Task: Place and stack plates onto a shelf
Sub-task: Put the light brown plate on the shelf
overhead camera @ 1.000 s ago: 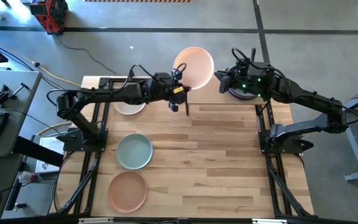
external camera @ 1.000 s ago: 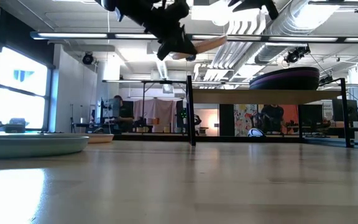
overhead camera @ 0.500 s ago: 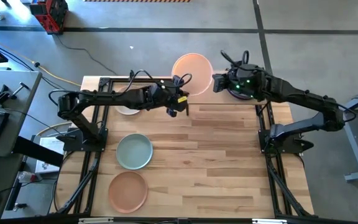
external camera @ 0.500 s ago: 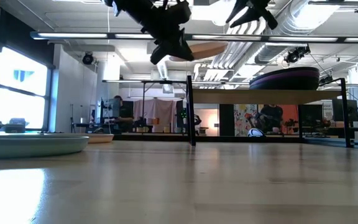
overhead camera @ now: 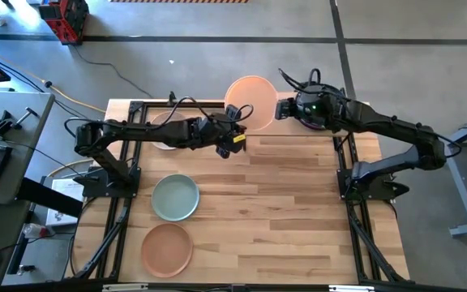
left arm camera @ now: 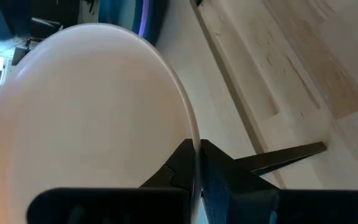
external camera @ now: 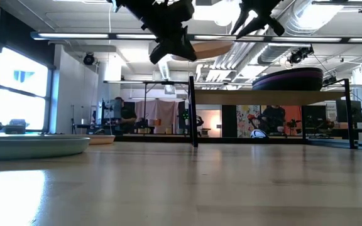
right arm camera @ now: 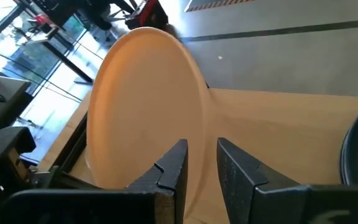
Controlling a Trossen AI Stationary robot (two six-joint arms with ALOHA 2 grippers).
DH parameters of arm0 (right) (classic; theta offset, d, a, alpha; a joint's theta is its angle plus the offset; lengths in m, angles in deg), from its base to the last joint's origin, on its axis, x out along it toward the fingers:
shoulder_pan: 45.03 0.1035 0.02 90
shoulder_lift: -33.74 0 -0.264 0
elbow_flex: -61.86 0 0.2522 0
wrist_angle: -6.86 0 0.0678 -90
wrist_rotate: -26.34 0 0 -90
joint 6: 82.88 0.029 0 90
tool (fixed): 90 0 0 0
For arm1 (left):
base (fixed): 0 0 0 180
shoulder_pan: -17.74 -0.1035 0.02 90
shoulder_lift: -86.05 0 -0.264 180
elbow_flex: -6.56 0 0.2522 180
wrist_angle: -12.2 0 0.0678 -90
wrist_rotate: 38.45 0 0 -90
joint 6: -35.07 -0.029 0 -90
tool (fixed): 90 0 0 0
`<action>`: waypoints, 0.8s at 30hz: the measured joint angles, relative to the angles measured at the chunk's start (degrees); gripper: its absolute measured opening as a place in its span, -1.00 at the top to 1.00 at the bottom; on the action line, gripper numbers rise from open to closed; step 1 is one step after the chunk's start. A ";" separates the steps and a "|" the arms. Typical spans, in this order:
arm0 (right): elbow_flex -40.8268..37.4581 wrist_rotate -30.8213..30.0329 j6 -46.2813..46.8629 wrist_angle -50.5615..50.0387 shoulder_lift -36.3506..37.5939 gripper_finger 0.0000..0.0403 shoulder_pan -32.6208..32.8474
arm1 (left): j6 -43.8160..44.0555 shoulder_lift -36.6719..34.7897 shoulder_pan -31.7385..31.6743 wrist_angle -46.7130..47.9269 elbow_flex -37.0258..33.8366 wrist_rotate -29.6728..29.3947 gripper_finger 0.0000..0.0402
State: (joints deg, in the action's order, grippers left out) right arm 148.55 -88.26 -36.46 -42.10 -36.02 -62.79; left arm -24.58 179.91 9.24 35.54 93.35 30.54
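My left gripper [overhead camera: 235, 136] is shut on a peach plate [overhead camera: 250, 99], held high above the shelf [external camera: 281, 97]; the plate lies nearly level in the low view [external camera: 209, 48]. My right gripper [overhead camera: 280, 108] is open at the plate's right rim, and in the right wrist view [right arm camera: 201, 165] the rim runs down into the gap between the fingers. A stack topped by a dark green plate [external camera: 288, 78] rests on the shelf's right part. A beige plate [overhead camera: 165, 144] lies on the tabletop under my left arm. My left gripper pinches the peach plate's near rim [left arm camera: 194, 146] between its two fingers, one finger on each face. The fingers come from the table's left and near side, across the rim. The plate is lifted clear, nearly level, reaching out past the fingers. My right gripper stands at the plate's right rim [right arm camera: 199, 134]; I cannot tell whether its fingers touch it.
A sage green plate [overhead camera: 175, 197] and a terracotta plate [overhead camera: 167, 249] lie on the tabletop at the near left. The shelf's thin black posts [external camera: 193, 113] stand at the table's far side. A person shows in the room behind [external camera: 119, 113].
My left gripper has drawn back a little toward the table's near left and turned, tipping the peach plate from slanted to nearly level. My right gripper has come down a little at the plate's right rim.
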 joint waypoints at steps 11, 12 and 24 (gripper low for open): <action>0.00 1.11 0.08 -2.14 -1.84 0.66 0.02 | -2.04 -0.02 0.82 -0.54 -0.02 -0.70 0.96; 0.00 1.11 0.08 -2.17 -2.03 0.66 0.02 | -2.06 -0.02 0.82 -0.52 -0.02 -0.70 0.96; 0.00 1.23 0.10 -3.12 -2.78 0.96 0.02 | -2.02 -0.02 1.09 -0.56 -0.02 -0.99 0.96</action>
State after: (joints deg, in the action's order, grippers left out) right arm 148.55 -87.03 -36.36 -45.22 -38.79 -62.76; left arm -26.60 179.89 10.33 34.99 93.33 29.55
